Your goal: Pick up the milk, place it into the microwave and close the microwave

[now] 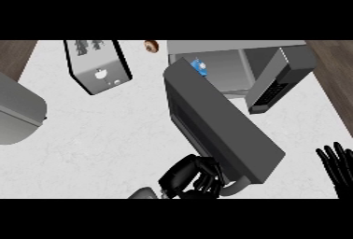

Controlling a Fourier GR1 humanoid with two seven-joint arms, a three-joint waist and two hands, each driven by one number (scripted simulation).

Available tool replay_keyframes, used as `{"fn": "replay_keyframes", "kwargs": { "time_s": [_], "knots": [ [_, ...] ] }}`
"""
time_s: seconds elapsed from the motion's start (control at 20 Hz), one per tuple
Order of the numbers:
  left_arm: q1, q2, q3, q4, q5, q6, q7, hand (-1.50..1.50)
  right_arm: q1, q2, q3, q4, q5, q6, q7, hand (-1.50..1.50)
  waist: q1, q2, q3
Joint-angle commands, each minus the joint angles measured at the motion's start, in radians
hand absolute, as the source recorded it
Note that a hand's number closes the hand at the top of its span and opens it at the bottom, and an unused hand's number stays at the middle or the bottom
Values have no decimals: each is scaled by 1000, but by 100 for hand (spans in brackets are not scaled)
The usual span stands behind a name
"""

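Observation:
The microwave [276,60] stands at the counter's back right with its cavity open. Inside, at the cavity's left, a small white and blue milk carton [200,66] shows, partly hidden by the door. The dark grey microwave door [221,126] swings far out toward me. My left hand [187,176] is at the door's free end, fingers curled against its edge by the grey handle [236,187]. At the view's right edge rests my right hand [337,164], open, fingers up, apart from everything.
A grey toaster [98,65] lies at the back left. A large grey rounded object [17,114] sits at the left edge. A small brown round item [151,45] is at the back, left of the microwave. Dark wood floor borders the white counter [103,140].

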Motion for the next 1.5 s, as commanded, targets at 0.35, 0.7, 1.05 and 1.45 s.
{"fn": "replay_keyframes", "kwargs": {
  "time_s": [0.35, 0.7, 1.05, 1.45],
  "knots": [
    [-229, -16, -167, 42, 179, 305, 56, 150, -8, -48, 73, -226, -115, 76, 120, -150, -67, 13, -2],
    [-300, -17, -135, 75, 314, 453, 18, 150, 7, -71, 91, -321, -180, 60, 212, -150, -91, 23, -3],
    [-469, -17, -66, 182, 402, 511, 6, 150, 20, -87, 83, -373, -226, 40, 259, -150, -124, 34, -1],
    [-576, -17, -19, 279, 523, 519, -33, 150, 5, -114, 84, -408, -278, 31, 315, -150, -148, 51, 0]
  ]
}}
